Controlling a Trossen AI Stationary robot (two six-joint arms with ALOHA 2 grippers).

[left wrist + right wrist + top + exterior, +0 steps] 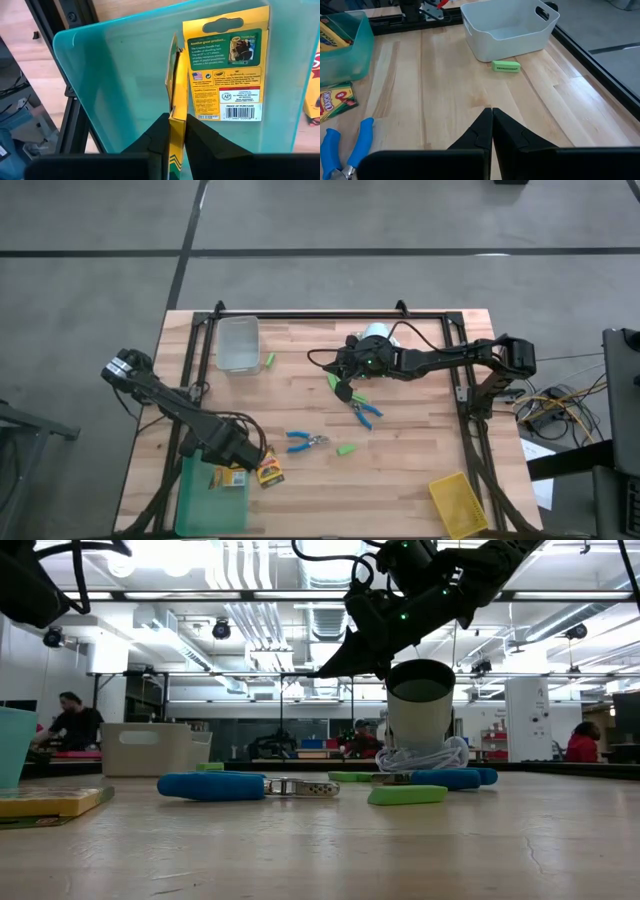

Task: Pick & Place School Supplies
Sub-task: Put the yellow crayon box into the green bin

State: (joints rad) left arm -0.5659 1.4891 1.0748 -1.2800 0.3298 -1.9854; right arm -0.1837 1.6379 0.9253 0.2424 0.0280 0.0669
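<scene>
My left gripper (176, 131) hangs over the flat green tray (120, 75) at the table's near left and is shut on a yellow-and-green crayon box (175, 85). A second crayon box (225, 65) lies flat in the tray, and a third (270, 472) lies on the table beside it. Two blue-handled pliers (305, 442) (365, 412) and light-green erasers (345, 450) (270, 360) lie on the wood. My right gripper (491, 112) hovers shut above mid-table (343, 392), holding nothing. My left gripper pinches the crayon box by its two broad faces at its upper end (177, 120), between the two fingers. The fingers point steeply down from above. The box hangs edge-on below them over the tray; whether its lower end (174, 42) touches the tray floor I cannot tell.
A white bin (238, 342) stands at the far left with an eraser (506, 66) beside it. A small yellow bin (458, 502) sits at the near right corner. A white cylinder (375, 332) with a cable stands at the far middle. Black frame rails (330, 315) border the table.
</scene>
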